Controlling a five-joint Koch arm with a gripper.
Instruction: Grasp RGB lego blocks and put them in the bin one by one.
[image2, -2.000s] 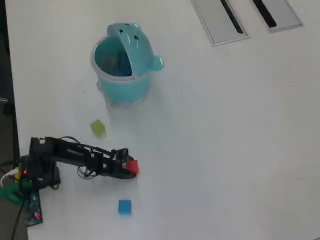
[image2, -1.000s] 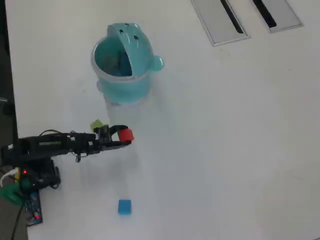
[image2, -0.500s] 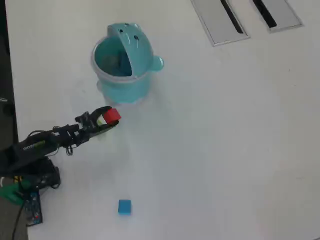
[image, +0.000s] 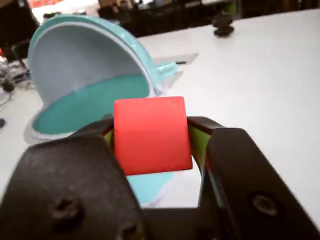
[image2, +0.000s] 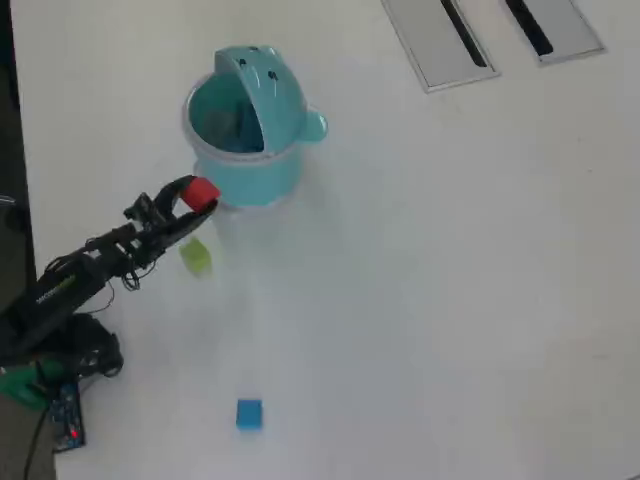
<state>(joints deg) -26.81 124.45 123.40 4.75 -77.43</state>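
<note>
Holding the red block (image2: 203, 192) clamped between its jaws, the gripper (image2: 192, 195) hovers just beside the bin (image2: 285, 165), short of its opening. Some blocks seem binned already; the yellow-green block (image2: 195, 257) and blue block (image2: 249, 414) lie on the table (image2: 460, 280), further from the bin.

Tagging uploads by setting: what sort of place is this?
Probably an office or lab desk: a broad white table with grey cable hatches, and dark cluttered workstations behind in the wrist view.

The arm (image2: 80, 280) is seen stretched diagonally up and to the right in the overhead view, raised off the surface. The gripper (image2: 196, 196) is clamped on the red block (image: 151, 135), which is pinched between the two black jaws and protrudes forward past their tips.
</note>
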